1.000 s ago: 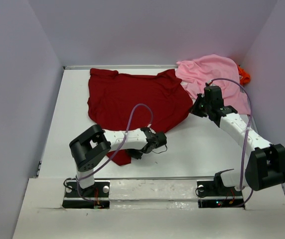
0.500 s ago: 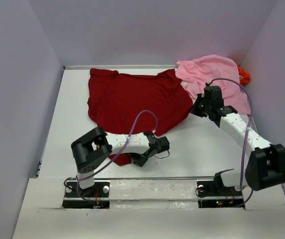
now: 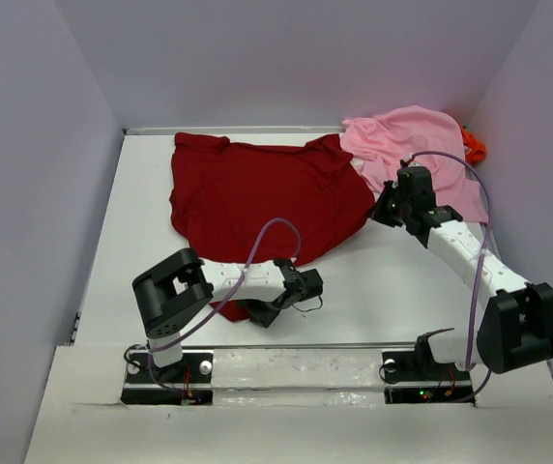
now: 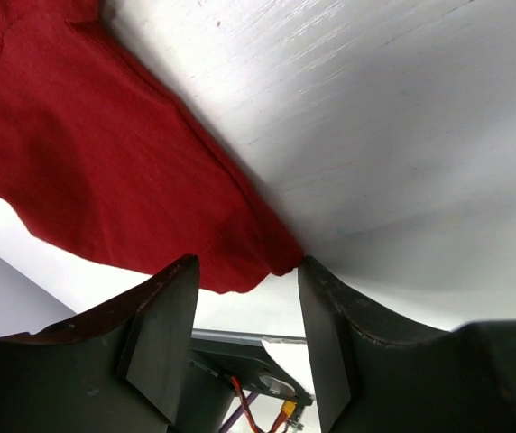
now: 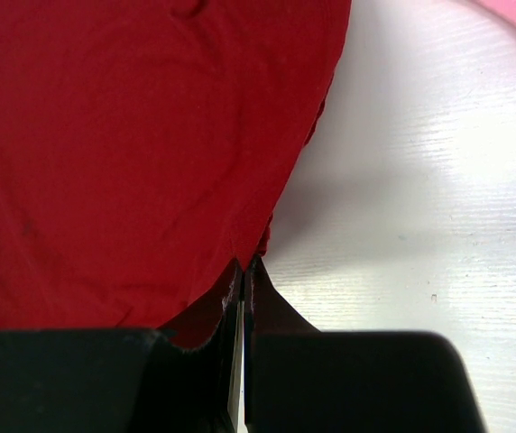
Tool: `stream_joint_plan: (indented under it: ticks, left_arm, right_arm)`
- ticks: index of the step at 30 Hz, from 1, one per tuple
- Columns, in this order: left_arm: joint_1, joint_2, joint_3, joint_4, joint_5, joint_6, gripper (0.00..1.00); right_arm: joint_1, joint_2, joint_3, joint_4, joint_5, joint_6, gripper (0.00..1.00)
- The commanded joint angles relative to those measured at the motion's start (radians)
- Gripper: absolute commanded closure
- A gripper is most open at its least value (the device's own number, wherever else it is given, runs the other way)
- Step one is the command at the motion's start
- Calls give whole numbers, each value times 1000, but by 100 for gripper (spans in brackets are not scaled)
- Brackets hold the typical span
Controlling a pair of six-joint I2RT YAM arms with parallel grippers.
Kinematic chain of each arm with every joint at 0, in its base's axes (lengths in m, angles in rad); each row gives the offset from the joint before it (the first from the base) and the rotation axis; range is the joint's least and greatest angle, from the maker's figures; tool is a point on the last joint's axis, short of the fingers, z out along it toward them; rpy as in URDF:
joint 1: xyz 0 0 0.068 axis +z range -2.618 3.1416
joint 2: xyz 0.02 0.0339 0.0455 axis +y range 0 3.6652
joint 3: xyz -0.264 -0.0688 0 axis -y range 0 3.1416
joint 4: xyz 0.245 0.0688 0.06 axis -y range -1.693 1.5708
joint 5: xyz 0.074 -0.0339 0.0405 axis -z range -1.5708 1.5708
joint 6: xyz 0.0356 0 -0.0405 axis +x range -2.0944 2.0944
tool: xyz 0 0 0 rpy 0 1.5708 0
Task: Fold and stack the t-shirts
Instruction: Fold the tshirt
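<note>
Plainly, the dark red t-shirt (image 3: pixel 267 193) is the one being worked on. It lies spread open and unfolded across the middle and left of the table (image 3: pixel 383 280), collar end toward the far wall. A lower corner trails toward the near edge, and some ripples remain in the cloth. The pink t-shirt (image 3: pixel 412 140) sits crumpled in the far right corner, its edge touching or just overlapping the red shirt's shoulder. The orange t-shirt (image 3: pixel 474 148) shows only as a small bunch behind it, against the right wall. No shirt is folded and no stack has been started, so I judge the task to be at its very beginning: one garment is being laid flat, and every fold and the stacking are still to do. The right end effector (image 5: pixel 243 271) has its fingers pressed together at the red shirt's right hem. The cloth rises to a point at the tips, so it looks pinched there. The left end effector (image 4: pixel 247 269) is low by the near corner with its fingers apart. That corner lies in the gap between them but is not clamped.
</note>
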Motion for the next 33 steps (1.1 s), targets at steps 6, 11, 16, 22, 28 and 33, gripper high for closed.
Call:
stream_joint_plan:
  ticks: [6,11,16,22,28,33]
  left_arm:
    - [-11,74,-46,114,70,-23,47]
    - [-11,92,-41,118,75,-15,59]
    - [-13,112,-31,115,61,-14,82]
    - [-14,84,-6,117,21,-23,100]
    - [-10,-6,58,42,-181,-104,100]
    - [19,-69,161,-21,-311,-88,100]
  right_arm:
    - [3,-57,9,53,16,6,100]
    - [3,-60,8,55,10,7,100]
    - [3,-72,4,55,13,6,100]
    - [3,-77,4,55,-1,1,100]
    - [3,-77,15,58,-13,-33,100]
    - [3,-55,50,56,-38,-33,100]
